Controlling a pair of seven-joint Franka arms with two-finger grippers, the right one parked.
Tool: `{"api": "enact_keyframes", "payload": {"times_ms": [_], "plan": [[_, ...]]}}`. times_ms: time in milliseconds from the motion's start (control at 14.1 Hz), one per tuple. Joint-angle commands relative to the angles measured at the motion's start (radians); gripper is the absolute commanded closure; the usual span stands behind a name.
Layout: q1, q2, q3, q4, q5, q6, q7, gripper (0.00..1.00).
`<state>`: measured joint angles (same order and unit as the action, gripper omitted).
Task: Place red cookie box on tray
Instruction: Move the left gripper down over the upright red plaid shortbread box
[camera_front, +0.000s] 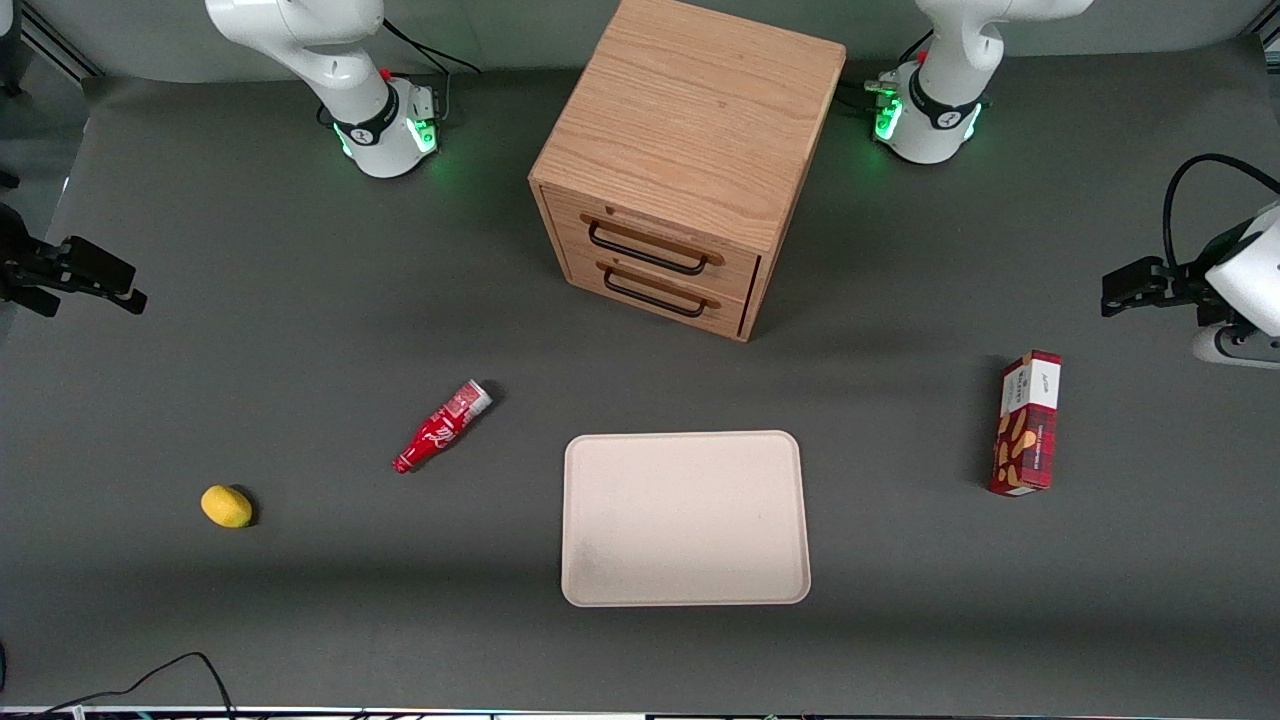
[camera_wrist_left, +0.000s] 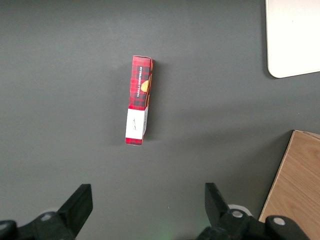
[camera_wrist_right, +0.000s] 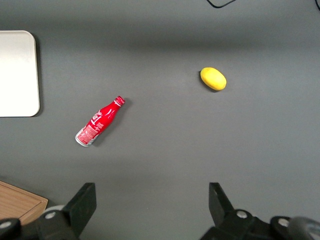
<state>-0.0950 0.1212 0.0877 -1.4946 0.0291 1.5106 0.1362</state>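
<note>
The red cookie box (camera_front: 1027, 423) lies on the dark mat toward the working arm's end of the table, white end panel farther from the front camera. It also shows in the left wrist view (camera_wrist_left: 138, 99). The cream tray (camera_front: 685, 517) lies empty near the table's middle, beside the box and well apart from it; its corner shows in the left wrist view (camera_wrist_left: 292, 35). My left gripper (camera_front: 1125, 290) hovers above the mat, farther from the front camera than the box. Its fingers (camera_wrist_left: 80, 197) are wide open and empty, and the gripper (camera_wrist_left: 146, 190) is clear of the box.
A wooden two-drawer cabinet (camera_front: 680, 160) stands farther from the front camera than the tray; its edge shows in the left wrist view (camera_wrist_left: 295, 185). A red soda bottle (camera_front: 441, 427) and a yellow lemon (camera_front: 227, 506) lie toward the parked arm's end.
</note>
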Motion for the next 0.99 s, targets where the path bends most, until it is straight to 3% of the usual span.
{"api": "enact_keyframes", "payload": {"times_ms": [0,425,921], "plan": [[0.009,0.014,-0.009,0.030,0.014,-0.015,0.005,0.00],[0.009,0.049,-0.009,0.007,0.015,0.034,0.006,0.00],[0.041,0.046,0.000,-0.254,0.015,0.368,0.089,0.00]]}}
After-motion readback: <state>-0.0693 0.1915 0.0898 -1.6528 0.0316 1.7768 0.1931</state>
